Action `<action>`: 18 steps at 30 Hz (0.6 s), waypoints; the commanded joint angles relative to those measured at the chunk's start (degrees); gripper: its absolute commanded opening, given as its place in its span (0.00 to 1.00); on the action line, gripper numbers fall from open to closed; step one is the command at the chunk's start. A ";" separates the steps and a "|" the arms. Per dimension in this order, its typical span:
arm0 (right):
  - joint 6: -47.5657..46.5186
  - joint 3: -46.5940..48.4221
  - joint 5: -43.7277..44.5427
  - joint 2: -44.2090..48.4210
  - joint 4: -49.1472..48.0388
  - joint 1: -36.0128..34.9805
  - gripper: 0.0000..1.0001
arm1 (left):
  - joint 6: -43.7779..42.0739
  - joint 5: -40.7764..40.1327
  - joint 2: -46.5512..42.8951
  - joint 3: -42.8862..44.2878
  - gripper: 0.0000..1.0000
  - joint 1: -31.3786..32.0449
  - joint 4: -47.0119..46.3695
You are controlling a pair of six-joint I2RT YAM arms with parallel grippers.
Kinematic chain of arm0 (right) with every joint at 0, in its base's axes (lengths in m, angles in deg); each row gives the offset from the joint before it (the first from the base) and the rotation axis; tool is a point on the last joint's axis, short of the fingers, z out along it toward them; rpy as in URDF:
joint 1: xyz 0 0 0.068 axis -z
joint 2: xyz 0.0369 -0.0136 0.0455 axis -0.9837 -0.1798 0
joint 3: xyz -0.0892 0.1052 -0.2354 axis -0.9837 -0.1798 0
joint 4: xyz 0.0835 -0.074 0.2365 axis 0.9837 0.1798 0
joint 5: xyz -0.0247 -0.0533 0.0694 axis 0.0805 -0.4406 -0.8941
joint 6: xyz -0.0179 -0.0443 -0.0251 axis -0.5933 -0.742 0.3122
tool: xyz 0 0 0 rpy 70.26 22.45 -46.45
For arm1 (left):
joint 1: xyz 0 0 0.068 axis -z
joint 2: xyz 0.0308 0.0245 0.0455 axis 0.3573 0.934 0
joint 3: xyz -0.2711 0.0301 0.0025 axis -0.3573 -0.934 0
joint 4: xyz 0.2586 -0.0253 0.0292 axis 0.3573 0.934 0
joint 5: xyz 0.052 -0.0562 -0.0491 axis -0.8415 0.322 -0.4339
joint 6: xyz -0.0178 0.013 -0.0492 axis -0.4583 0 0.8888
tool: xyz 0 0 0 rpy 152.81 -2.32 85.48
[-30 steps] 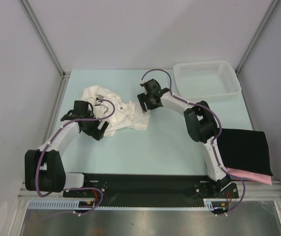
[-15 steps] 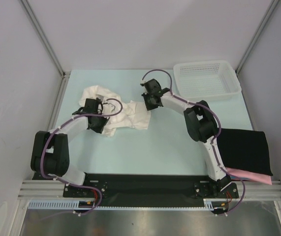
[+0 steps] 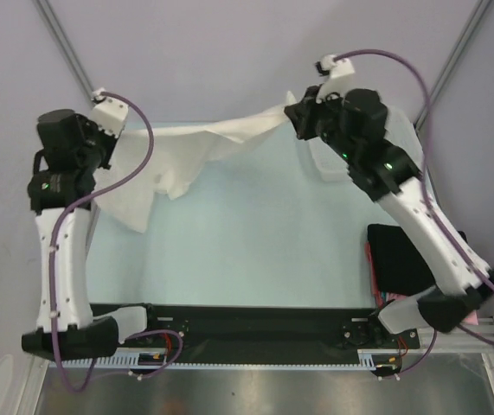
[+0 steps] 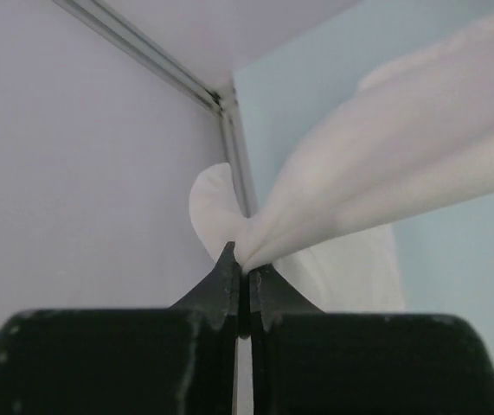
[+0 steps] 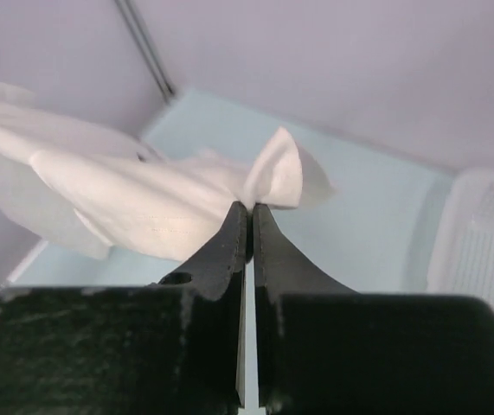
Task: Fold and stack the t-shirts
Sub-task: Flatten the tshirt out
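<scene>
The white t-shirt (image 3: pixel 195 147) hangs stretched in the air between both raised arms, one loose end drooping at the left. My left gripper (image 3: pixel 112 140) is shut on its left end; the wrist view shows cloth (image 4: pixel 385 173) pinched at the tips (image 4: pixel 245 264). My right gripper (image 3: pixel 292 112) is shut on the other end, a fold of the shirt (image 5: pixel 143 199) clamped at its tips (image 5: pixel 251 207). A folded black t-shirt (image 3: pixel 407 255) lies at the right near edge of the table. A pink t-shirt edge (image 3: pixel 369 268) shows under it.
The white mesh basket (image 3: pixel 323 162) stands at the back right, mostly hidden behind the right arm; it also shows as a white basket (image 5: pixel 489 233) in the right wrist view. Enclosure walls and metal posts (image 3: pixel 65 52) stand close on both sides. The pale blue table (image 3: pixel 255 242) lies below.
Both grippers shut on the crumpled white shirt on the table, then rose and drew apart, lifting it and stretching it out in the air.
</scene>
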 commanded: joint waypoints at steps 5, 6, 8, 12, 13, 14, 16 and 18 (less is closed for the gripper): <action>-1.10 -11.62 6.18 15.15 -5.98 -3.13 0.00 | -9.06 15.96 -4.48 4.15 0.01 0.02 19.08; -0.83 -13.30 7.57 16.37 -5.71 -2.86 0.00 | -9.50 17.84 -4.39 1.87 0.00 1.07 20.05; 0.31 -17.95 8.98 17.17 -4.58 -2.25 0.00 | -9.51 20.40 -4.30 -6.65 0.03 7.03 21.29; 3.04 -25.44 10.83 19.28 -2.64 0.82 0.00 | -8.98 21.29 -3.78 -22.03 0.31 22.40 23.05; 3.47 -26.84 11.10 20.24 -1.68 1.87 0.00 | -9.06 21.73 -3.42 -26.50 0.37 28.35 24.10; 4.35 -27.90 11.36 20.69 -1.15 2.58 0.00 | -9.94 22.43 -3.16 -28.28 0.42 30.76 26.37; 4.71 -30.54 11.63 22.35 -0.09 4.16 0.00 | -13.43 25.94 -2.64 -31.97 0.52 35.16 29.54; 4.62 -32.82 13.38 23.32 0.26 4.69 0.00 | -15.04 26.48 -2.45 -33.22 0.55 35.88 32.89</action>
